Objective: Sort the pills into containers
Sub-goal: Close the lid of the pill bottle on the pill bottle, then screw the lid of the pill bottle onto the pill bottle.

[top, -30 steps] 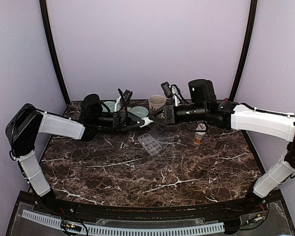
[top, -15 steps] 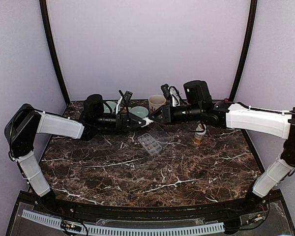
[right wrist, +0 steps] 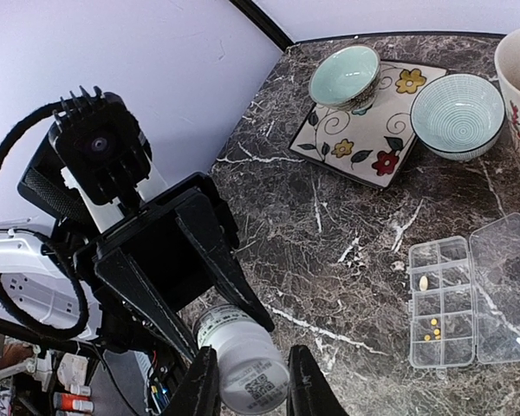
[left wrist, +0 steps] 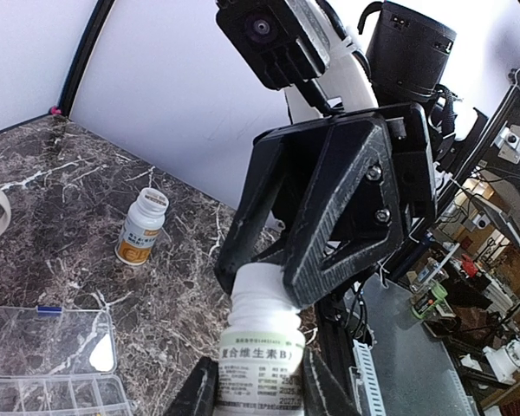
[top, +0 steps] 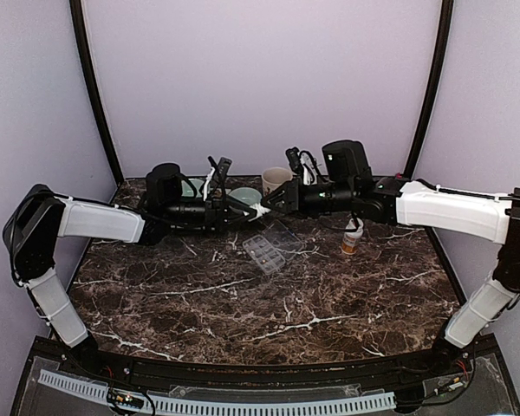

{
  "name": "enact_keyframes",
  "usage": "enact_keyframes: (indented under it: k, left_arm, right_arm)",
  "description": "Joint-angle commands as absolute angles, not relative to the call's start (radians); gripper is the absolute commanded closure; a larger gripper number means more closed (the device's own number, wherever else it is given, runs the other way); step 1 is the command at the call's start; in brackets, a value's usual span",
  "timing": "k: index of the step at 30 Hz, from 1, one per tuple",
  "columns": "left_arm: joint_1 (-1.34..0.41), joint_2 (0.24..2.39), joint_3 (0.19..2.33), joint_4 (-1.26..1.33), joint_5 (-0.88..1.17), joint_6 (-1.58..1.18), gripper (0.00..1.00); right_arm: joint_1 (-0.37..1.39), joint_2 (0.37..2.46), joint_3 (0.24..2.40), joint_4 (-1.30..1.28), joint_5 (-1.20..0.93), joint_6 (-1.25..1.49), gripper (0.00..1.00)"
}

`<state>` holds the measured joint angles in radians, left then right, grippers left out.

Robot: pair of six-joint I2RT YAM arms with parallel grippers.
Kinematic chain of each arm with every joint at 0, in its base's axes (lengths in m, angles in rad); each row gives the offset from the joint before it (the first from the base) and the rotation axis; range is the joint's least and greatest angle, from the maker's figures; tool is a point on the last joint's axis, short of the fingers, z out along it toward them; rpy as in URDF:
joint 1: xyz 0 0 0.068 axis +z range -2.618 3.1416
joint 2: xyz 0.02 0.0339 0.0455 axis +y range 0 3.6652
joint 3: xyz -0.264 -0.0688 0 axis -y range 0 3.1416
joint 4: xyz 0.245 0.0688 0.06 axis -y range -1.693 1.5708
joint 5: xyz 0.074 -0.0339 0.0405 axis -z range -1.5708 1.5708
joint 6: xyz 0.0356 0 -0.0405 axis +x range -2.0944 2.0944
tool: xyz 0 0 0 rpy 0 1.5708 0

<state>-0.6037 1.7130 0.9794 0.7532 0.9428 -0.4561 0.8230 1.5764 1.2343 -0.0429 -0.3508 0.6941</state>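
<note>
A white pill bottle (left wrist: 258,347) hangs in the air between my two grippers at the back middle of the table (top: 256,211). My left gripper (left wrist: 258,381) is shut on its labelled body. My right gripper (right wrist: 250,381) is shut on its cap end (right wrist: 243,360), and its black fingers (left wrist: 338,225) cover the cap in the left wrist view. The clear organiser box (top: 269,249) lies open on the table below. Its compartments hold a few small yellow and white pills (right wrist: 433,328). It also shows in the left wrist view (left wrist: 48,368).
An amber pill bottle (top: 353,236) with a white cap stands right of the organiser. Two pale green bowls (right wrist: 345,74) (right wrist: 458,102), a floral plate (right wrist: 364,143) and a mug (top: 276,180) stand at the back.
The right wrist has moved a little left, closer to the left gripper. The white bottle has stayed held between the two grippers.
</note>
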Motion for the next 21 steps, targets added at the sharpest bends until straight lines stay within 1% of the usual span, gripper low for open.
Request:
enact_keyframes:
  k: [1, 9, 11, 18, 21]
  left_arm:
    - [-0.667, 1.7, 1.086, 0.984, 1.018, -0.565, 1.0]
    - [-0.646, 1.711, 1.089, 1.13, 1.126, -0.776, 1.0]
    - [-0.646, 1.712, 1.09, 1.155, 1.139, -0.813, 1.0]
    - [-0.646, 1.723, 1.105, 1.242, 1.168, -0.922, 1.0]
    - [-0.647, 1.728, 1.119, 1.231, 1.172, -0.931, 1.0]
  right_arm:
    - [0.916, 1.619, 1.26, 0.019, -0.608, 0.674, 1.0]
    - [0.916, 1.6, 1.251, 0.008, -0.61, 0.591, 1.0]
    - [0.916, 1.565, 1.252, 0.004, -0.606, 0.573, 1.0]
    - [0.919, 1.55, 1.259, -0.009, -0.613, 0.527, 1.0]
    - [0.934, 1.557, 1.285, -0.06, -0.592, 0.489, 1.0]
